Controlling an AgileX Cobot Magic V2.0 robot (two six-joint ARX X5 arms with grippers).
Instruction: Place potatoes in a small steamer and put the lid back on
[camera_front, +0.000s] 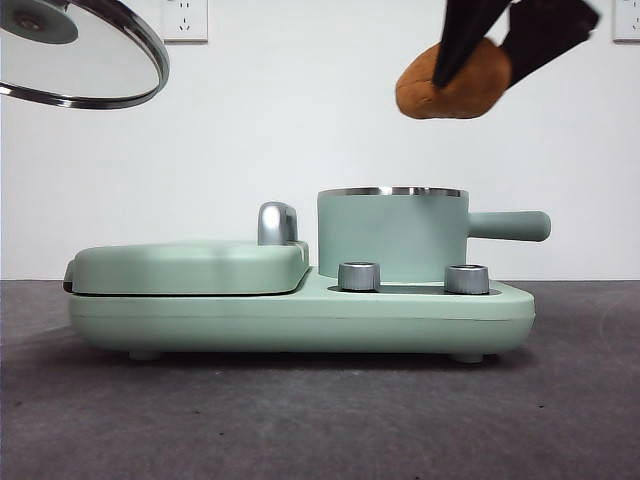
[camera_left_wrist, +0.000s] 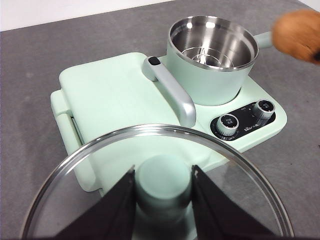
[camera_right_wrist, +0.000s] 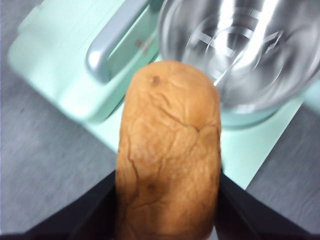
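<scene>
The small steamer (camera_front: 392, 232) is a mint-green pot with a steel rim and a side handle, standing open on the right of the cooker base. Its steel inside (camera_left_wrist: 212, 42) holds only a rack. High above it to the right, my right gripper (camera_front: 480, 62) is shut on the orange-brown potato (camera_front: 452, 82), whose cracked skin fills the right wrist view (camera_right_wrist: 169, 150). My left gripper (camera_left_wrist: 163, 192) is shut on the mint knob of the glass lid (camera_left_wrist: 150, 170), held high at the left (camera_front: 85, 60), away from the pot.
The mint cooker base (camera_front: 300, 315) has two steel dials (camera_front: 360, 276) at its front. A flat mint griddle cover (camera_front: 190, 265) with a chrome handle (camera_front: 277, 222) lies shut on its left half. Grey table surface lies all around.
</scene>
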